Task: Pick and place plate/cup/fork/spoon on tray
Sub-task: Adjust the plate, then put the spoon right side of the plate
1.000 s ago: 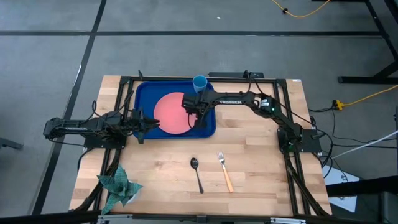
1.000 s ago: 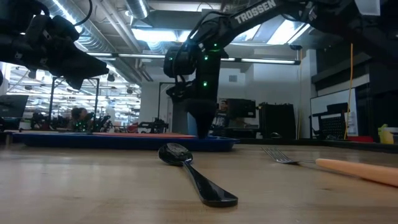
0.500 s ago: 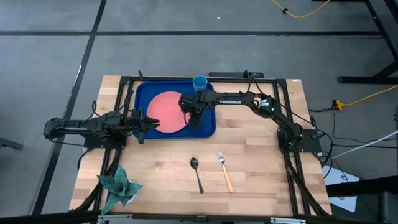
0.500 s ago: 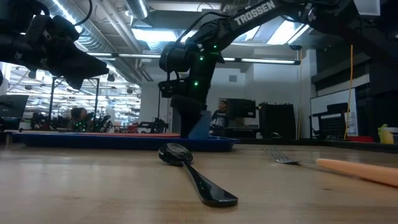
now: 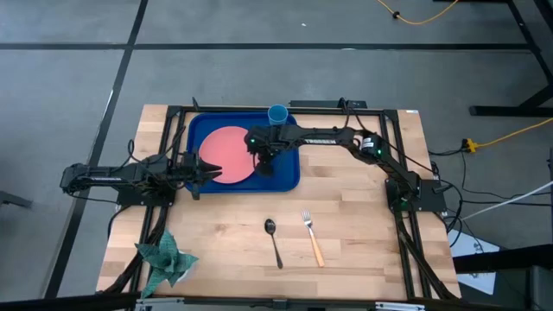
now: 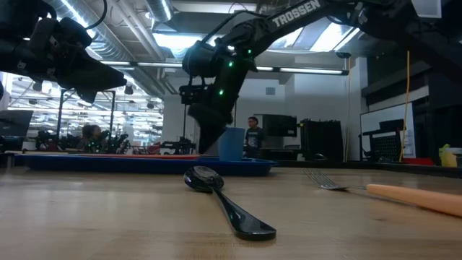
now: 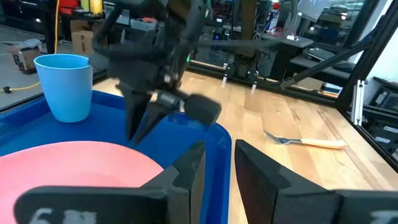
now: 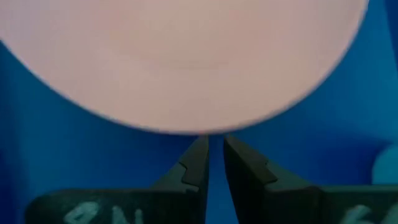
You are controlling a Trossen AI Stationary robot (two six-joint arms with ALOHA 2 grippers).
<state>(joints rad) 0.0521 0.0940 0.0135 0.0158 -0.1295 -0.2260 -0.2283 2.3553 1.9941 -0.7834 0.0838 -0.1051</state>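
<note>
The salmon-pink plate [image 5: 223, 154] lies flat in the dark-blue tray [image 5: 287, 177] and also shows in the right wrist view [image 8: 186, 56]. The light-blue cup [image 5: 277, 114] stands upright at the tray's far right corner. The dark spoon [image 5: 273, 240] and the tan-handled fork [image 5: 312, 238] lie on the wood near the front. My right gripper [image 5: 259, 161] is shut, tilted, with its tips [image 8: 213, 142] at the plate's right edge. My left gripper [image 5: 214, 172] hovers slightly open and empty at the plate's near left side. My right gripper has its shut fingertips [image 8: 200, 149] right at the plate's right edge [image 8: 211, 129]. They slant down from the table's right side. I cannot tell whether they touch the plate. The plate lies flat on the tray floor.
A green folded-paper ornament [image 5: 164, 257] sits at the table's near left corner. Black frame rails [image 5: 397, 173] run along the table's sides. Bare wood lies between the tray and the cutlery.
My right gripper has moved toward the table's left edge and tipped from upright to slanted, its tips rising a little. The plate has slid flat across the tray floor toward the tray's left side. The cup now shows clear of the arm in the low view.
</note>
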